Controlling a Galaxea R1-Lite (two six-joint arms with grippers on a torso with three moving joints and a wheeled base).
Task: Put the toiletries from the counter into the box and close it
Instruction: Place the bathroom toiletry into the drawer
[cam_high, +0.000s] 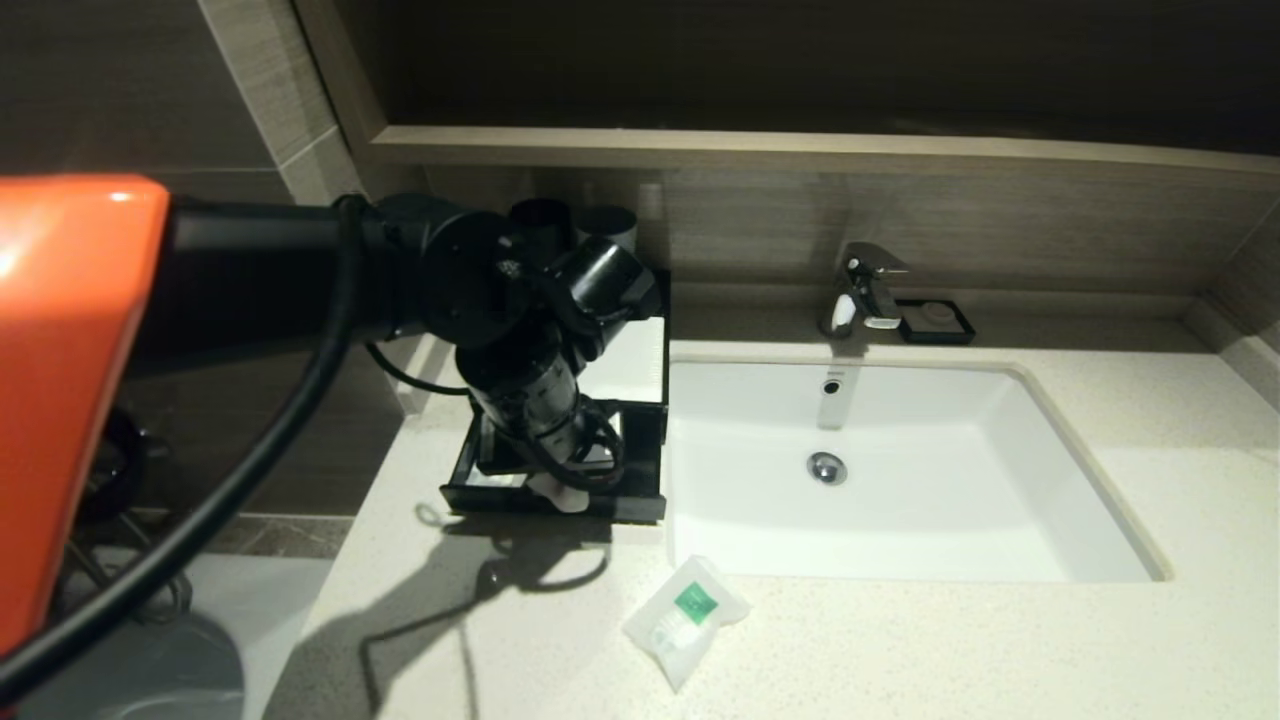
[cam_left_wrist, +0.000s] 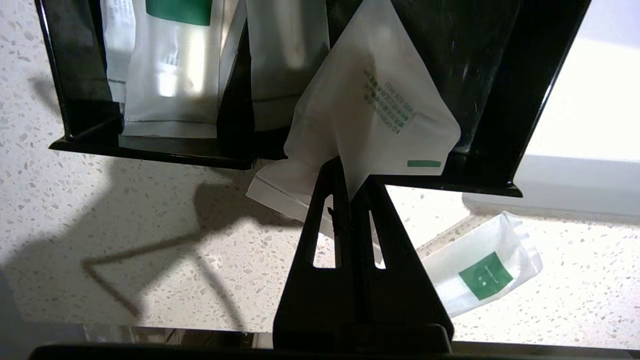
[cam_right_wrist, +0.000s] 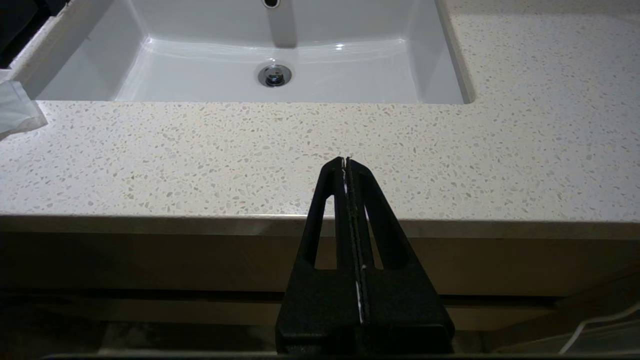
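Black jaws of the left gripper (cam_left_wrist: 350, 175) pinched shut on the corner of a small sachet with green print, held just over the front edge of the drawer (cam_left_wrist: 155, 157). Hanging half in and half out: most of it above the drawer's floor, one corner sticking out past the front lip over the counter (cam_left_wrist: 100, 215). Inside the drawer, farther back from that lip, already lying flat: a long pack with a green label (cam_left_wrist: 172, 70) and another pale pack (cam_left_wrist: 280, 60) next to it, though hard to tell just what that second one is. Pulled out from the black box with the white top (cam_high: 635, 365), right beside the sink (cam_high: 1050, 420). Still out on the counter, in front of the drawer and near the sink's front corner: a squarish sachet with a green label (cam_high: 685, 618). Right gripper (cam_right_wrist: 346, 162) pressed shut on nothing, parked well above the counter's front edge, well away from the drawer. So, likely about halfway done: one pack put away for sure, one being dropped in right now. Left to do, by the look of it: let go of this sachet, fetch the green squarish one, then push the drawer back in to close the box.
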